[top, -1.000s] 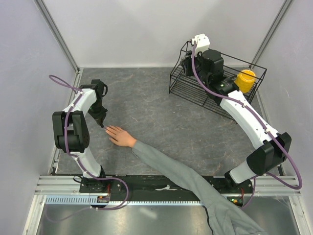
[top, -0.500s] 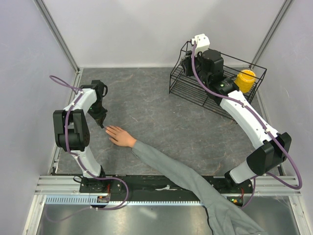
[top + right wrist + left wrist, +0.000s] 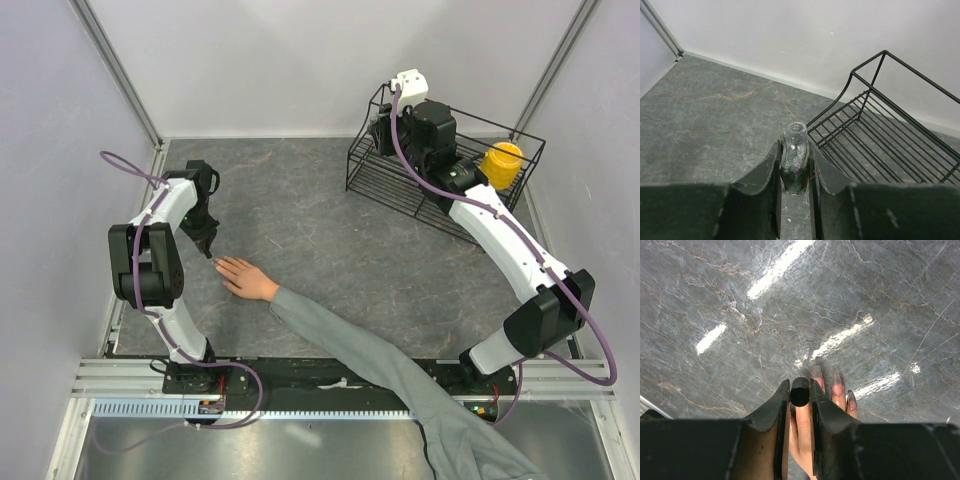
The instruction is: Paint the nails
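A bare hand (image 3: pixel 245 278) with a long grey sleeve (image 3: pixel 380 360) lies flat on the table, fingers pointing up-left. In the left wrist view its nails (image 3: pixel 837 380) look dark-stained on three fingers right of my jaws; one finger (image 3: pixel 803 425) lies under the gap. My left gripper (image 3: pixel 208 246) (image 3: pixel 799 382) hovers over the fingertips, shut on a black round brush cap (image 3: pixel 800 392); the brush itself is hidden. My right gripper (image 3: pixel 383 128) (image 3: pixel 794 146) is at the back by the basket, shut on a small open glass bottle (image 3: pixel 794 167) with dark polish, held upright.
A black wire basket (image 3: pixel 440 195) (image 3: pixel 900 125) stands at the back right, just beside my right gripper. A yellow object (image 3: pixel 502 165) sits at its right end. The table is grey marble-patterned (image 3: pixel 320 230), with walls on three sides.
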You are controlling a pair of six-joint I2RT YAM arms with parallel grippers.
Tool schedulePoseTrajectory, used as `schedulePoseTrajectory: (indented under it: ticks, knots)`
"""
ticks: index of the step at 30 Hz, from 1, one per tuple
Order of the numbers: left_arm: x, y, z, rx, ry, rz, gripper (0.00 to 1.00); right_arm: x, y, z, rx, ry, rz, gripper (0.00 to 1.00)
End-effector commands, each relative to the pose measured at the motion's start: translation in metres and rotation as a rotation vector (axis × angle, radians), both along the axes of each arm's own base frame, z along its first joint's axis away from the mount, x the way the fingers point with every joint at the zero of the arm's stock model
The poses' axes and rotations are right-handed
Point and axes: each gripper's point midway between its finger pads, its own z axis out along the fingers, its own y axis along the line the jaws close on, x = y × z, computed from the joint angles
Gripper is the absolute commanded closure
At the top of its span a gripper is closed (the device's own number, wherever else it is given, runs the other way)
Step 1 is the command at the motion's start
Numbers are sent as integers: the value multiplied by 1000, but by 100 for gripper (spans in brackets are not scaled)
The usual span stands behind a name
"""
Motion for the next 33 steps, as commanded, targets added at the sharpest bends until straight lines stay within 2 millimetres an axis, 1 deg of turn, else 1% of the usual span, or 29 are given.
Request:
schedulePoseTrajectory:
  ticks: [1,5,11,16,21,26,31,33]
  knots:
    - [9,4,13,13,-41,15,98,2,1,33,43,-78,4,100]
    - [7,3,10,12,-32,15,98,1,1,32,43,-76,5,100]
    - [14,3,7,8,-36,9,98,1,0,34,44,-80,4,100]
    - [10,3,1,8,-13,12,98,-1,0,34,39,-81,3,100]
    - [10,5,1,18,-8,13,98,0,-1,35,38,-83,0,100]
    - [14,6,-1,25,-7,8,98,1,-2,34,32,-84,-1,100]
    - [14,8,-2,31,-2,8,98,-1,-3,38,30,-91,-2,100]
    - [15,7,-2,31,-2,6,98,0,-2,35,28,-87,-2,100]
